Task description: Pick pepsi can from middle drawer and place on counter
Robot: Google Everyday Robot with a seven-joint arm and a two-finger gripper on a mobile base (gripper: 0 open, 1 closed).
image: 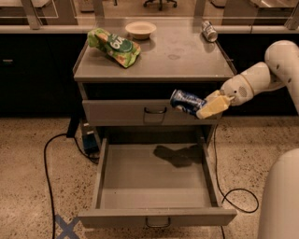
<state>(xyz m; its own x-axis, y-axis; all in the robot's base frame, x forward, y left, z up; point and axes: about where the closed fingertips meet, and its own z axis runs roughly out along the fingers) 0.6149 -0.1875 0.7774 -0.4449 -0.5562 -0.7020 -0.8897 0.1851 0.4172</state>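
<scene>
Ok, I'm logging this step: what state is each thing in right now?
gripper: shut on the pepsi can, in front of the top drawer
pepsi can: held in the air, lying sideways
middle drawer: pulled open, empty
top drawer: shut
counter: bears bag, bowl and grey can
bag: lying flat
bowl: upright
grey can: on its side

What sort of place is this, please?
Probably an office or lab: chair wheels behind, a speckled floor with cables, a chip bag and bowl on the counter. The gripper holds the pepsi can above the open middle drawer.
</scene>
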